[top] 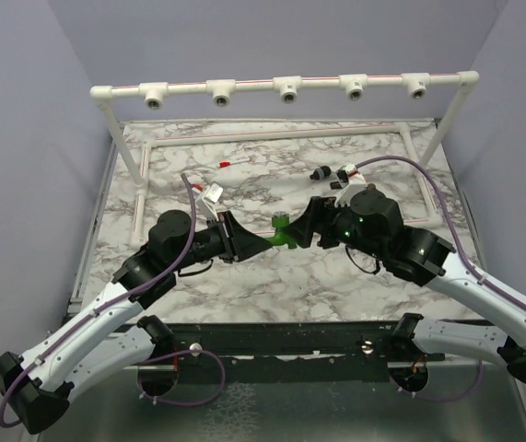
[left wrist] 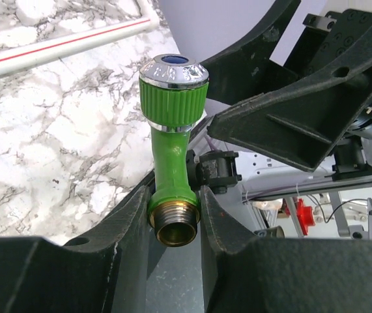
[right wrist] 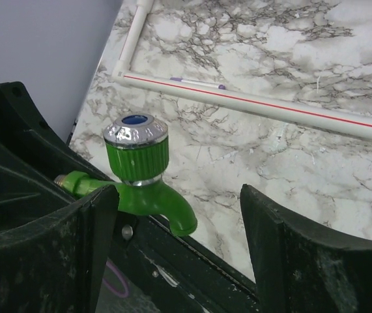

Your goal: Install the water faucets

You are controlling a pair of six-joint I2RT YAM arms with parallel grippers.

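Left pincer [left wrist: 174, 218]: closed narrow on the bright green plastic faucet [left wrist: 169, 130], its two black fingers pressing the stem just above the brass threaded end.
Faucet position: held off the table, over the middle of it, between the two pincers [top: 284, 232].
Faucet attitude: ribbed chrome cap with a blue centre points up; the curved spout bends downward in the right wrist view [right wrist: 140, 173].
Right pincer [right wrist: 179, 195]: spread wide, one finger on each side of the faucet; the right-hand finger stands well apart from it, and whether the other touches the stem I cannot tell.
Pincers together: they face each other tip to tip in the top view, left [top: 264, 241] and right [top: 303, 228].
Table: grey-veined white marble-pattern table [top: 244, 285].
Frame: white plastic pipe frame [top: 253, 86] stands at the far edge, five T-sockets along its top rail, all facing forward.
Pen: thin purple pen [right wrist: 199, 83] lies on the table just beside a red-striped base pipe.
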